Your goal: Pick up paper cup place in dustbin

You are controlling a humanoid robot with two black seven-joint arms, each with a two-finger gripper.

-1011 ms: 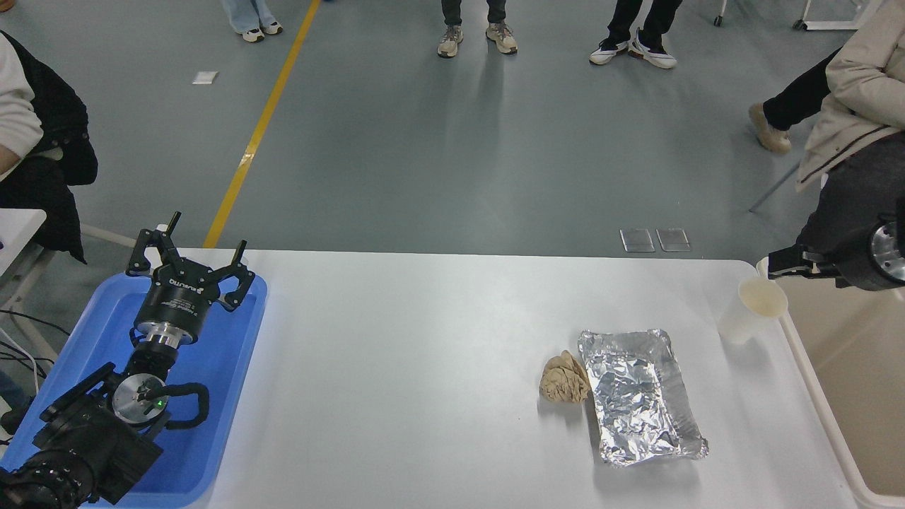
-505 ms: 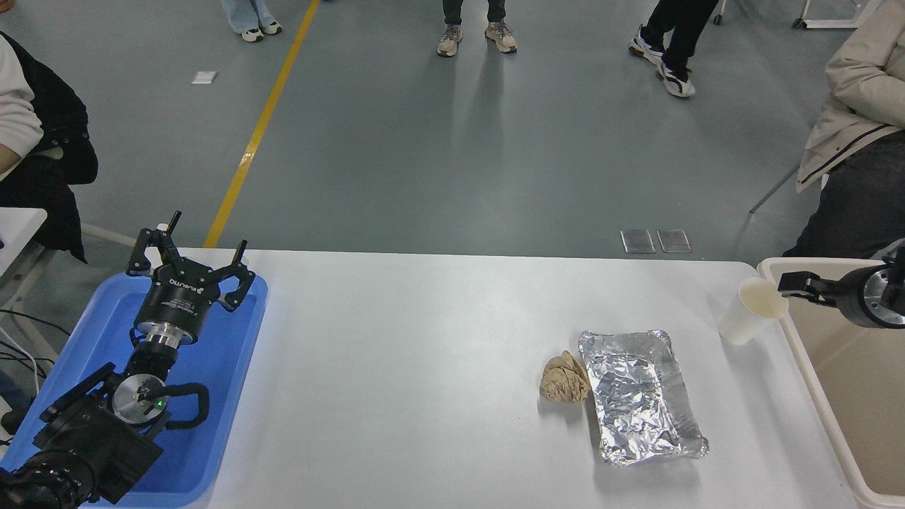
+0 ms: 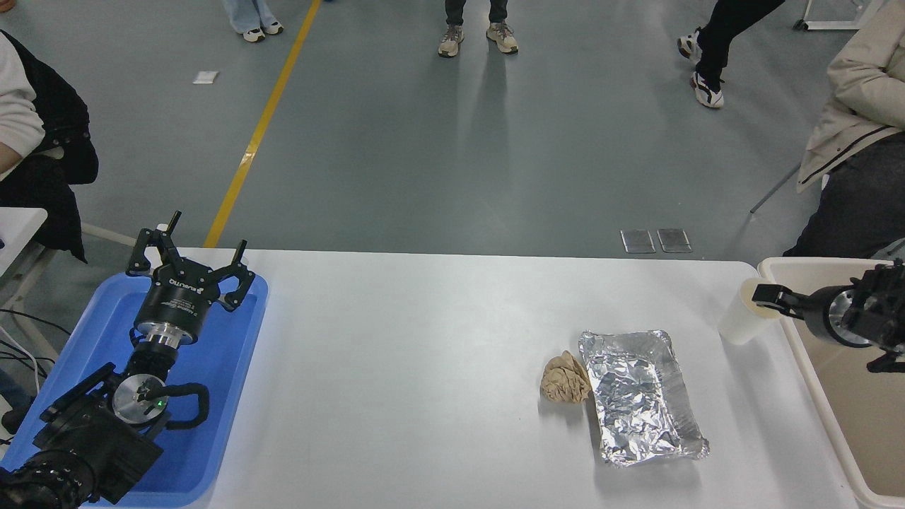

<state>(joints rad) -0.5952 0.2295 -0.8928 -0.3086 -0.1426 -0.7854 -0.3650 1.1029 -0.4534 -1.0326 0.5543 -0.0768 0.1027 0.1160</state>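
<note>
- The paper cup (image 3: pixel 739 322) stands at the far right of the white table (image 3: pixel 424 367), just beside the dustbin (image 3: pixel 813 382).
- The right gripper (image 3: pixel 767 295) is at the cup's rim – I cannot tell if it is grasping.
- The left gripper (image 3: pixel 189 265) hangs wide apart over a blue tray (image 3: pixel 233 367).
- A foil tray (image 3: pixel 640 396) touches a brown paper ball (image 3: pixel 563 379).

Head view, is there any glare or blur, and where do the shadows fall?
Head view: sharp throughout, no motion blur; crinkled glints on the foil tray; soft shadows just beneath the tray and the paper ball; pale reflections streak the grey floor; table evenly lit.
</note>
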